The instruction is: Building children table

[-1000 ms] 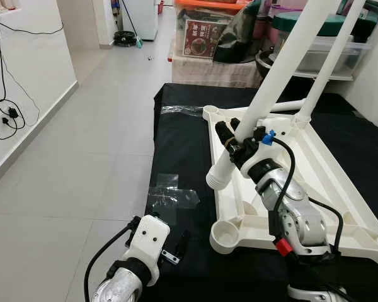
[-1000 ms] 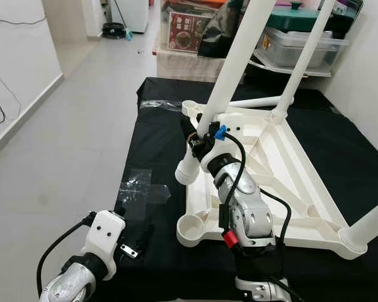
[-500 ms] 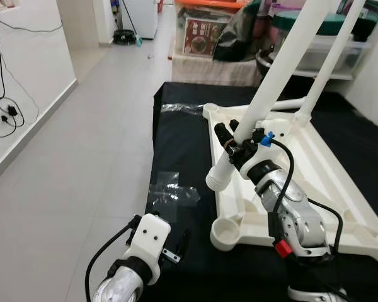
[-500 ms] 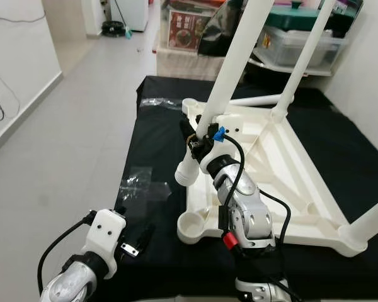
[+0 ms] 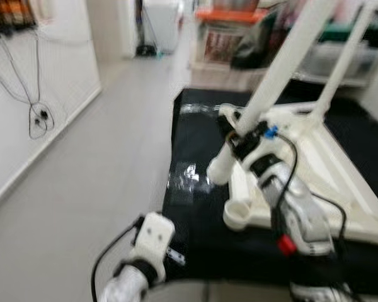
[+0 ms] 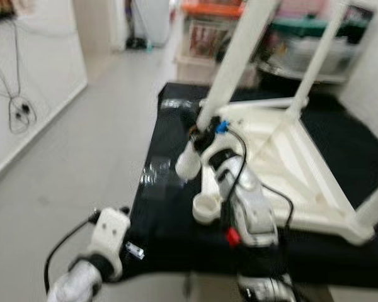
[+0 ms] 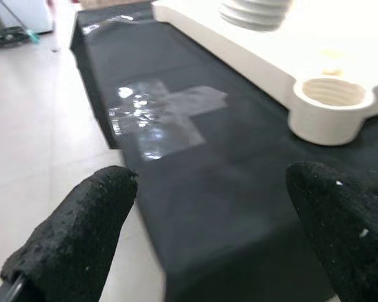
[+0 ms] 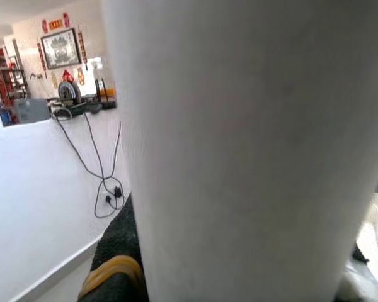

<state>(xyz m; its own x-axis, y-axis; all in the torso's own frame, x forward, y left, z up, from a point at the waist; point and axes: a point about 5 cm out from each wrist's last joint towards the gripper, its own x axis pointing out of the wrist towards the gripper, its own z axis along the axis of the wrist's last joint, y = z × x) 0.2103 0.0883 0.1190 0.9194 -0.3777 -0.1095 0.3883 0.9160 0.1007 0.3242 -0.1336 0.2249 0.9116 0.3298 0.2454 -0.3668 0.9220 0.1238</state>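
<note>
With the right gripper point(image 5: 234, 139) clamping the table leg point(image 5: 274, 72) and the left gripper point(image 7: 208, 233) spread idle, you risk cross-threading if its tilted threaded end misses the corner socket point(image 5: 238, 214).

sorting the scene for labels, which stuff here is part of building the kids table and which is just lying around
Job:
white table top, upside down on the black mat
loose table leg, held by the right gripper
empty leg socket

Lying about:
storage boxes
wall cables
clear tape
</note>
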